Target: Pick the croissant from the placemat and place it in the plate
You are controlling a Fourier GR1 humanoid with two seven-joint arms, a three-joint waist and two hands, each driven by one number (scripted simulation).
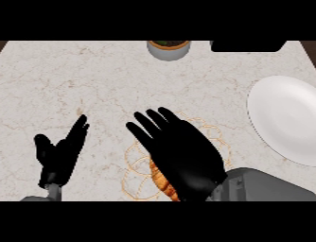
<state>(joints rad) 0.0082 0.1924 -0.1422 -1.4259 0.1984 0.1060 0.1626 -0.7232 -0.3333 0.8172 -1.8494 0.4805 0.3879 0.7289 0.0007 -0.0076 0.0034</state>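
Note:
A golden-brown croissant [162,182] lies on a thin placemat of orange rings [134,158] near the counter's front edge. My right hand [181,151] hovers flat over both, fingers straight and spread, covering most of the croissant; only its left edge shows. A white plate [294,118] sits at the right side of the counter, bare. My left hand [59,153] rests open at the lower left, fingers up, apart from the placemat.
A grey pot holding a plant [168,48] stands at the back centre. A black object [248,46] sits at the back right edge. Marble counter top [84,80] stretches between them and the hands.

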